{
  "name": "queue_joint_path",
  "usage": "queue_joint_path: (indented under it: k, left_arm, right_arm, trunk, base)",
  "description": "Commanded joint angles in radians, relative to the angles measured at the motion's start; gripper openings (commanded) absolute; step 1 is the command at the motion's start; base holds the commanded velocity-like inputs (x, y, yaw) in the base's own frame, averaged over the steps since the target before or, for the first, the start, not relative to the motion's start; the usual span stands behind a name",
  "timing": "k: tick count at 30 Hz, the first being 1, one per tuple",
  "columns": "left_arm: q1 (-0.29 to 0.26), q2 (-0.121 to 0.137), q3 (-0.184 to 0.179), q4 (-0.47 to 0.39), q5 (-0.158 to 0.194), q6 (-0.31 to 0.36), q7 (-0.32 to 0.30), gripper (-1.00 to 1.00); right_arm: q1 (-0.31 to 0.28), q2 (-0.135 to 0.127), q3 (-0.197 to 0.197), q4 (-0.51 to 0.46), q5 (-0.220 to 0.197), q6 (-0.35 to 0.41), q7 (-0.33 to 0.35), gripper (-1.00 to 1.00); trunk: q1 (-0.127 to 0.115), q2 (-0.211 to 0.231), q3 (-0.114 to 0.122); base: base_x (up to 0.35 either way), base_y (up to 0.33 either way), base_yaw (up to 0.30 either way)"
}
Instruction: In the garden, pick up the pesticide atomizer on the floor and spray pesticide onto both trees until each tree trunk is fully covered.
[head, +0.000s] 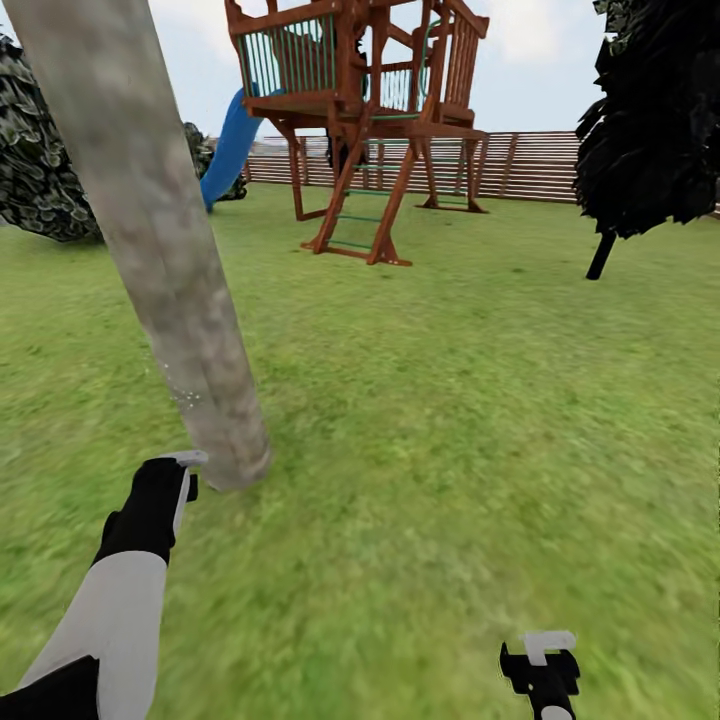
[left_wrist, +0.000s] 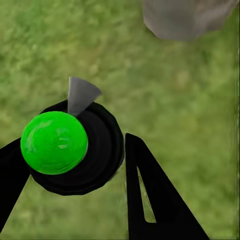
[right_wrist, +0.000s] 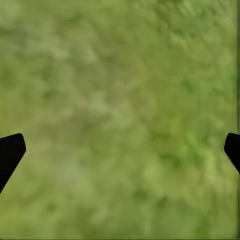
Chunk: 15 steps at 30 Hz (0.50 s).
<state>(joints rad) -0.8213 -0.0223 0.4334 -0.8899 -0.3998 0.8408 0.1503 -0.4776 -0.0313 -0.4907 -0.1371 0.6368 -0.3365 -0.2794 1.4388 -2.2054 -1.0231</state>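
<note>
A thick grey-brown tree trunk (head: 150, 240) rises from the lawn at the left, and its base (left_wrist: 185, 17) shows just beyond my left gripper. The pesticide atomizer (left_wrist: 55, 142) has a black round body, a bright green cap and a grey nozzle (left_wrist: 80, 95) aimed at the trunk's foot. My left gripper (left_wrist: 75, 150) is shut on it, one finger on each side of the black body. In the head view the left gripper (head: 165, 490) hangs right beside the trunk's base, where a few pale specks dot the bark. My right gripper (head: 545, 665) is open over bare grass (right_wrist: 120, 100).
A brown wooden play tower (head: 365, 130) with a blue slide (head: 230, 145) stands ahead. Behind it runs the slat fence (head: 530, 165). A black narrow tree (head: 650, 130) is at the right, and dark-leaved foliage (head: 35, 170) at the far left. Grass lawn (head: 470, 400) spreads between them.
</note>
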Motion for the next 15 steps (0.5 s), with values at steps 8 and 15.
queue_joint_path:
  k: [8, 15]
  left_arm:
    - [-0.002, 0.003, 0.0, -0.013, 0.006, 0.007, 0.002, -1.0]
    - [-0.039, 0.004, -0.001, -0.014, 0.004, 0.02, -0.006, -1.0]
  right_arm:
    - [-0.001, 0.0, -0.008, 0.002, 0.01, -0.004, -0.003, 1.0]
    - [-0.001, 0.0, -0.008, 0.002, 0.01, -0.004, -0.003, 1.0]
  trunk:
    - [0.0, 0.0, -0.001]
    - [0.0, 0.0, -0.001]
  base:
    - [0.062, -0.258, 0.163]
    - [0.001, -0.032, 0.275]
